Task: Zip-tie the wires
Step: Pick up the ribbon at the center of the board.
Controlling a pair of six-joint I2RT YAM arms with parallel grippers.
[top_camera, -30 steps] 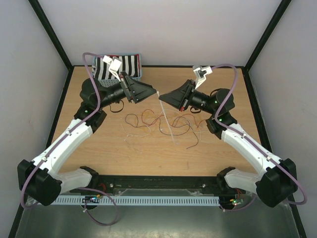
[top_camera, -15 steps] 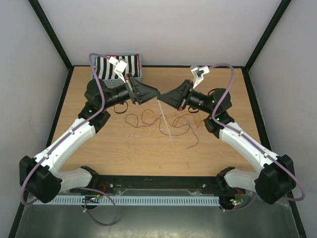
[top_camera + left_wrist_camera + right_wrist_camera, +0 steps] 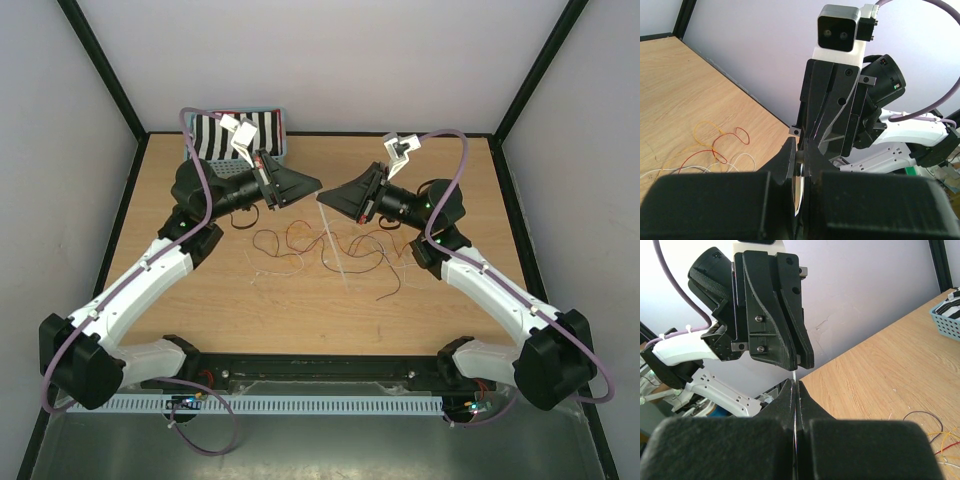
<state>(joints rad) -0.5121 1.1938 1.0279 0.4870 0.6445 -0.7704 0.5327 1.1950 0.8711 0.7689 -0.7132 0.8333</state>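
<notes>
At the back left of the brown wooden desk [image 3: 200, 310] we see a blue basket with a black and white striped cloth [image 3: 240, 132]. The left arm [image 3: 150, 265] has its jaws pressed together on the top of a thin white plastic tie [image 3: 336, 245]. Under it, the thin red, orange, yellow and dark wires [image 3: 300, 240] lie in curls on the desk. The right arm [image 3: 490, 285] has its jaws pinched on the same tie.

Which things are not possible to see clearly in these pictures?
1. Top view: whether the zip tie goes around the wires; both too thin.
2. Both wrist views: the tie's gripped part, hidden inside the left gripper and right gripper.
3. Top view: the basket, partly behind the left arm.
</notes>
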